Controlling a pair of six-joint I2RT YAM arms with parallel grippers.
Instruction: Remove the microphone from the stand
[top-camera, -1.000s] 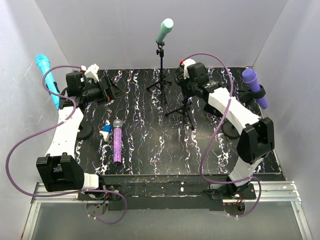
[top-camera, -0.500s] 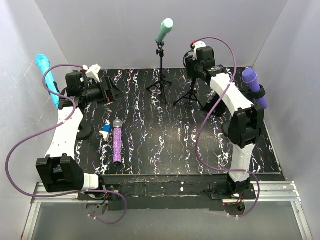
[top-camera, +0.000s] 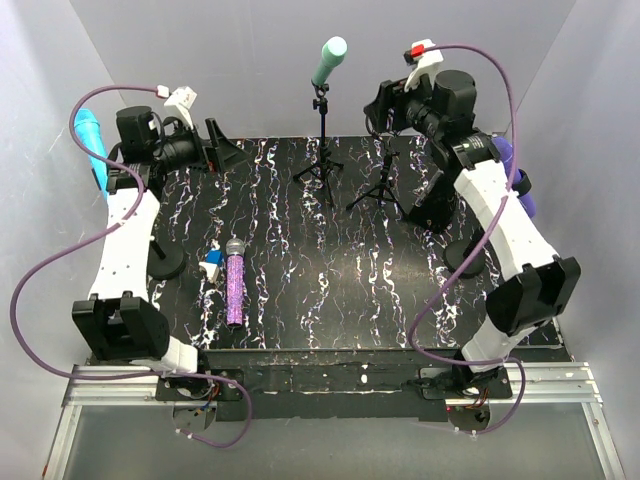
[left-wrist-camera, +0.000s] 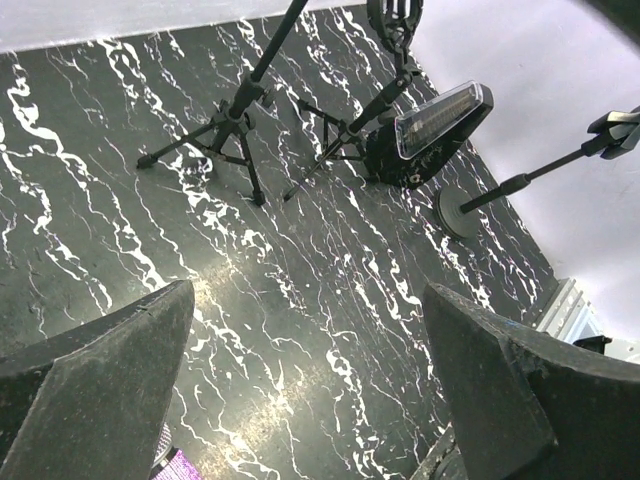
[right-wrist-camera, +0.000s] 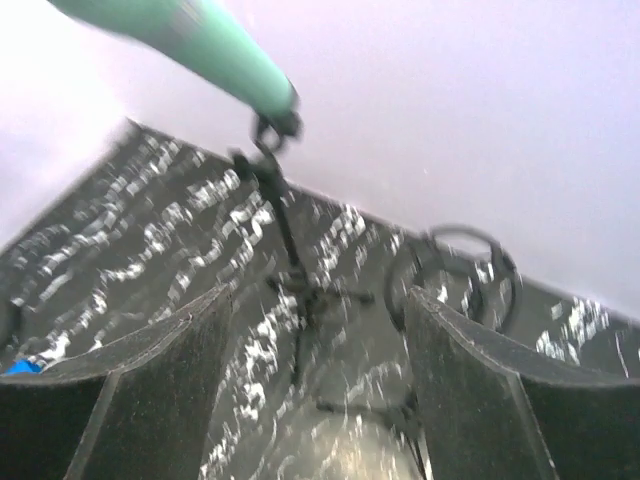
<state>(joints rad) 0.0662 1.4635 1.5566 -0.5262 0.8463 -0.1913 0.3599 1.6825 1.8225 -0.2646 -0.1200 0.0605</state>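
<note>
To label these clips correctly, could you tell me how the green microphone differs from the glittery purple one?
The green microphone sits clipped in the tripod stand, tilted upward above the table. The glittery purple microphone lies flat on the table. The green one is a single plain colour, head included, while the purple one has a silver mesh head. Both are slim handheld microphones.
</note>
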